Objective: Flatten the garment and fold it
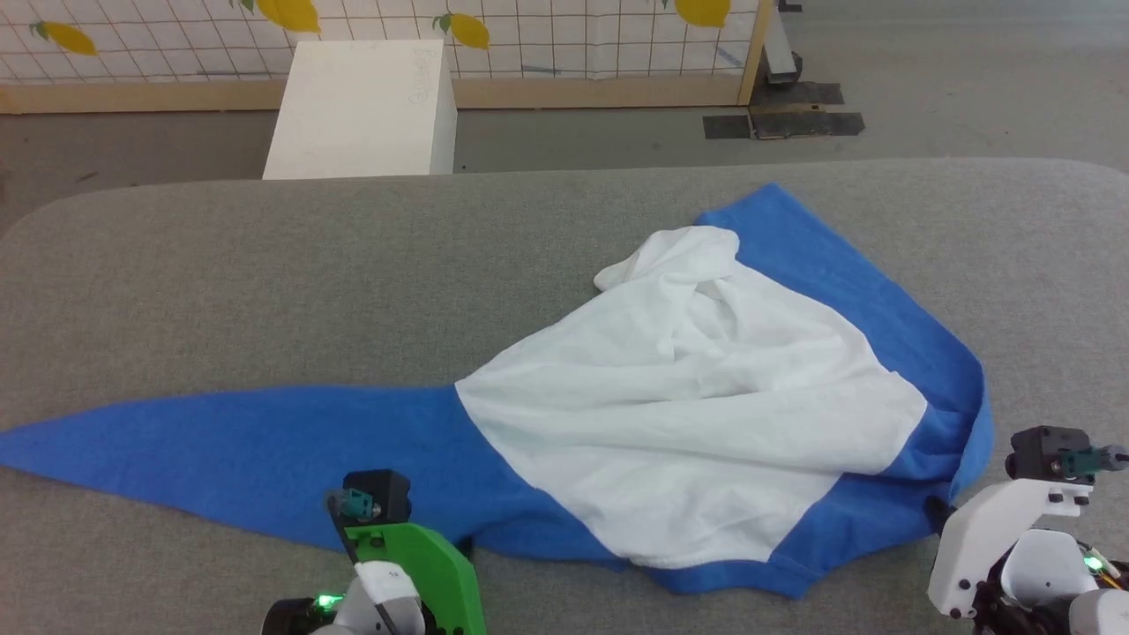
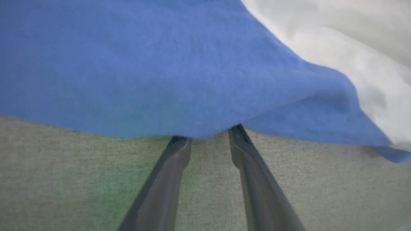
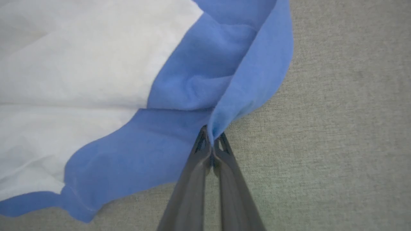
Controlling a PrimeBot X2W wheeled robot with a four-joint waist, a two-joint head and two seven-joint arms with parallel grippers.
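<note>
The left gripper is the closest thing in the left wrist view. Its two dark fingers stand apart, with the grey surface visible between them. Their tips reach the near blue edge of the garment and go just under it. The claw is released and nothing is pinched between the fingers.

The right gripper is clenched. Its fingers meet at the tips and grasp a small fold of blue fabric at the garment's edge. In the head view this is the corner of the shirt on the robot's right, near the front edge of the padded table.

The garment lies on this grey table, more to the right of the middle. The white body is on top and is wrinkled, with a bunched part at the far side. Blue fabric borders it on the right and along the near side. One blue sleeve lies flat and stretches far to the left, getting narrow to a point.

Behind the table a white box stands on the floor, before a tiled panel with lemons.
</note>
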